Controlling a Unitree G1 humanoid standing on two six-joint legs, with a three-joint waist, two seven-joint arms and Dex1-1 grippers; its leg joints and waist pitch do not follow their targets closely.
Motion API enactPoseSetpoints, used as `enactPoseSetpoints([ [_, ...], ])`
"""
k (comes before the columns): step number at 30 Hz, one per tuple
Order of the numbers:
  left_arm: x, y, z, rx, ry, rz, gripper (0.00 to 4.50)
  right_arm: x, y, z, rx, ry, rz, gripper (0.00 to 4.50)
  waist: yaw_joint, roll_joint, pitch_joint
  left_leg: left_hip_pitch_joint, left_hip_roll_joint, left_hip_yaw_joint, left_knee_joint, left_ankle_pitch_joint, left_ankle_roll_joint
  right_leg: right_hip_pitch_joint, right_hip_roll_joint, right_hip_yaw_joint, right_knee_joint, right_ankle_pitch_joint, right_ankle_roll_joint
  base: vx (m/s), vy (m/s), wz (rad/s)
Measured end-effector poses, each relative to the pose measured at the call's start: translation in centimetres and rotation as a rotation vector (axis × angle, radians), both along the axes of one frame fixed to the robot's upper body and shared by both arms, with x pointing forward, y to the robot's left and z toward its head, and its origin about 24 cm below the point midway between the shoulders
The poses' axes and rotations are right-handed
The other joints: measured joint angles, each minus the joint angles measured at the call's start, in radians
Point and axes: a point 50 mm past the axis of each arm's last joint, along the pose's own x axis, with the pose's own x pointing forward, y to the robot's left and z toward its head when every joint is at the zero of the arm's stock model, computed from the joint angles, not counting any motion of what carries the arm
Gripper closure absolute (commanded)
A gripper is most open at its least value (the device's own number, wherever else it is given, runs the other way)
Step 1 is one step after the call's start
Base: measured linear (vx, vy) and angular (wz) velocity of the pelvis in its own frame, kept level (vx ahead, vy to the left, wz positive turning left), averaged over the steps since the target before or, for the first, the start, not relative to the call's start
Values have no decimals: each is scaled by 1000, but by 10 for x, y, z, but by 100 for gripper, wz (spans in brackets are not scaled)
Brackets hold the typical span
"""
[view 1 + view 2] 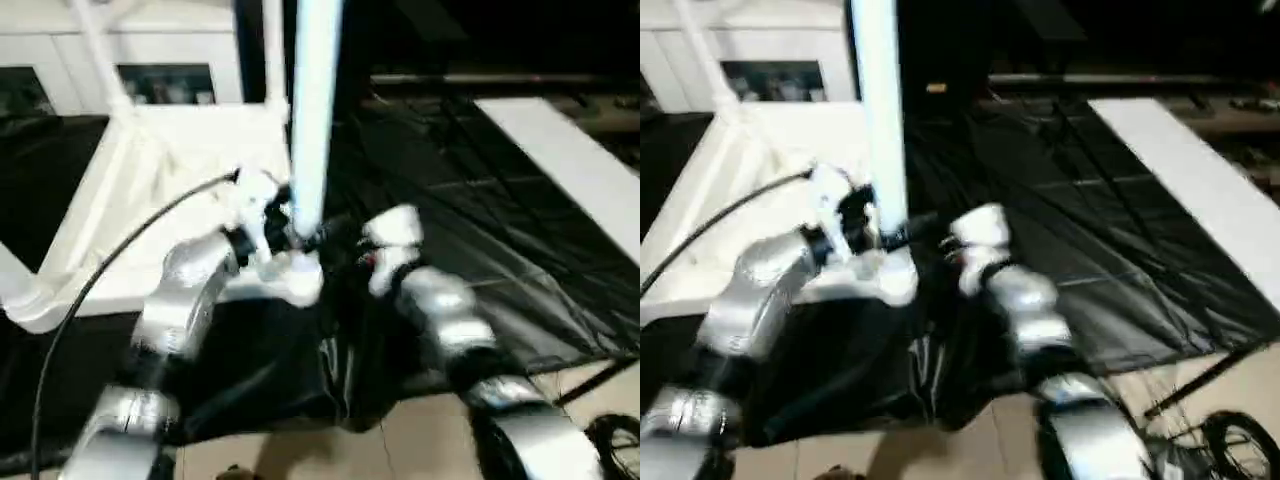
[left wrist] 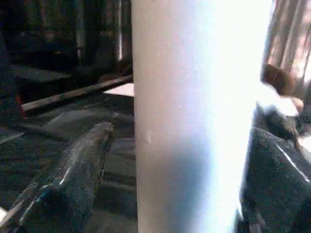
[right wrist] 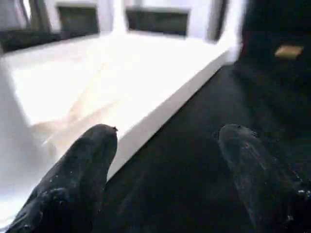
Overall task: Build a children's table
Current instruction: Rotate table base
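The children's table top lies upside down on the black sheet, white and rimmed. One white leg stands upright in its near right corner socket. My left gripper is open around the base of that leg. In the left wrist view the leg rises between the fingers, with a gap on one side. Two more legs stand at the far corners. My right gripper is open with nothing in it, over the sheet beside the top's rim.
The big table's black sheet is wrinkled and hangs over the near edge. A long white board lies at the right. A white glass-door cabinet stands behind. A black cable runs along my left arm; more cables lie on the floor.
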Motion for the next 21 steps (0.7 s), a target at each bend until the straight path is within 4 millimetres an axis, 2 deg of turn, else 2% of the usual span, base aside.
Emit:
enactPoseSetpoints([
  [9, -28, 20, -11, -53, 94, -41, 7, -15, -24, 6, 34, -37, -68, 71, -5, 3, -1, -9, 0, 1, 2, -2, 2, -8, 0, 1, -3, 2, 2, 0, 0, 0],
  [12, -46, 38, -24, -72, 151, 20, 7, -22, -35, 10, 46, -40, -140, 71, -8, 6, -3, -9, 0, 1, 2, -3, -2, -8, 0, 3, -5, 3, 3, 0, 0, 0],
  [16, -67, 67, -44, -153, 213, 245, 7, -32, -56, 9, 16, -12, -283, 71, -8, 8, -3, -8, 0, 2, 1, -2, -3, -8, 0, 3, -5, 4, 4, 0, 0, 0],
  [21, -83, 91, -56, -192, 190, 585, 7, -51, -57, 0, -30, 26, -345, 71, -8, 7, -3, -7, -1, 2, 1, -2, -3, -7, 0, 4, -7, 6, 5, 0, 0, 0],
])
